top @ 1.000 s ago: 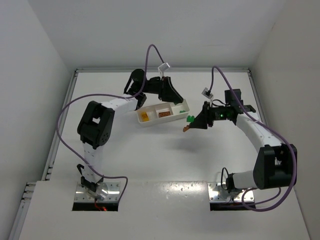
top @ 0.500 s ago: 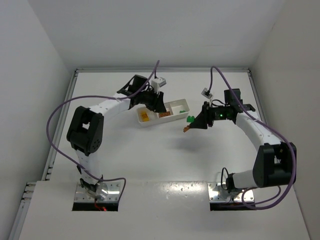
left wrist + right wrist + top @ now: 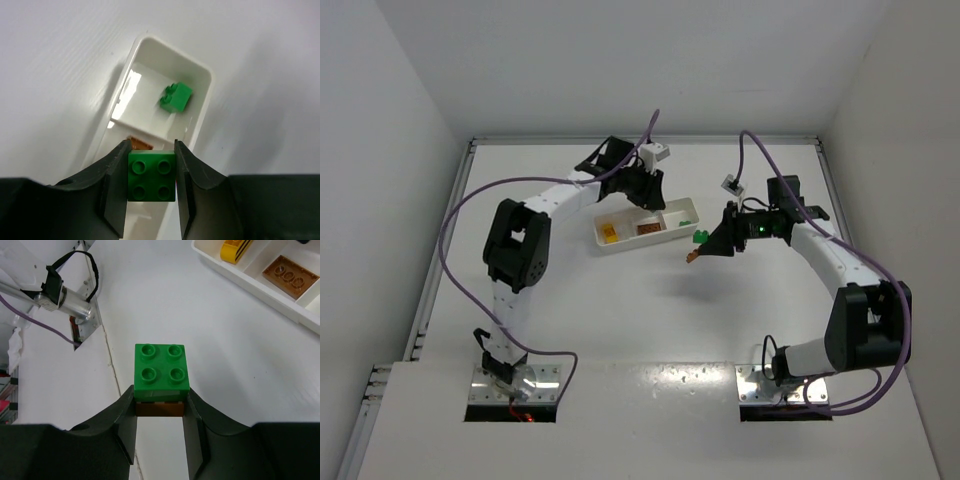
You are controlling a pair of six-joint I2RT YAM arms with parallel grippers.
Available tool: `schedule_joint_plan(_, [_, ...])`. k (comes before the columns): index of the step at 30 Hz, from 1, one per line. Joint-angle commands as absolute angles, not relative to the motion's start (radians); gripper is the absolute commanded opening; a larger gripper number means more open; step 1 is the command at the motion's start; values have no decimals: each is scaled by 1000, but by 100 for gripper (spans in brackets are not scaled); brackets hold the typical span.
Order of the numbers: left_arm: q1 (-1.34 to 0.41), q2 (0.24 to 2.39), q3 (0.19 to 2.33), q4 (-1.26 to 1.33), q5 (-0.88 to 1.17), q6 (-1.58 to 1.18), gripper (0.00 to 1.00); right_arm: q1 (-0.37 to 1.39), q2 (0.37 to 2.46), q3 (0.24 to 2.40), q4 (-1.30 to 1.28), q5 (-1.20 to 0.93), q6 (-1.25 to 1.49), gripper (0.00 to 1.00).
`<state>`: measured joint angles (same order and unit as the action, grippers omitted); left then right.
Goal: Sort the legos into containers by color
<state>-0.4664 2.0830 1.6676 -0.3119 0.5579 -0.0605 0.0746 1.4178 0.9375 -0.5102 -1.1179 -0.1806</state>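
Judged light, stiff and slick, a green lego (image 3: 151, 176) is clamped by its flat sides in the left hand (image 3: 152, 149), a green-on-brown pair (image 3: 160, 382) likewise in the right hand (image 3: 159, 401).

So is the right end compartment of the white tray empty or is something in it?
Not empty. A single green brick lies on that compartment's floor, as the left wrist view shows.

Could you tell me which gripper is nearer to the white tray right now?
Left. The left gripper hangs over the tray, a green brick in its jaws; the right gripper, holding a brick stack, is off the tray's right end.
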Motion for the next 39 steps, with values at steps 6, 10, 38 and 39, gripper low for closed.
schedule_joint_plan(6, [-523, 2207, 1807, -301, 589, -75, 14, 71, 1402, 969, -492, -1118, -210, 0])
schedule_joint_plan(10, [-543, 2258, 1844, -301, 589, -75, 21, 71, 1402, 960, -492, -1118, -210, 0])
schedule_joint_plan(38, [-465, 2110, 1660, 18, 991, -280, 85, 71, 1440, 960, -492, -1100, -242, 0])
schedule_joint_plan(39, [-447, 2085, 1602, 91, 1033, -337, 85, 71, 1440, 960, -492, -1100, -242, 0])
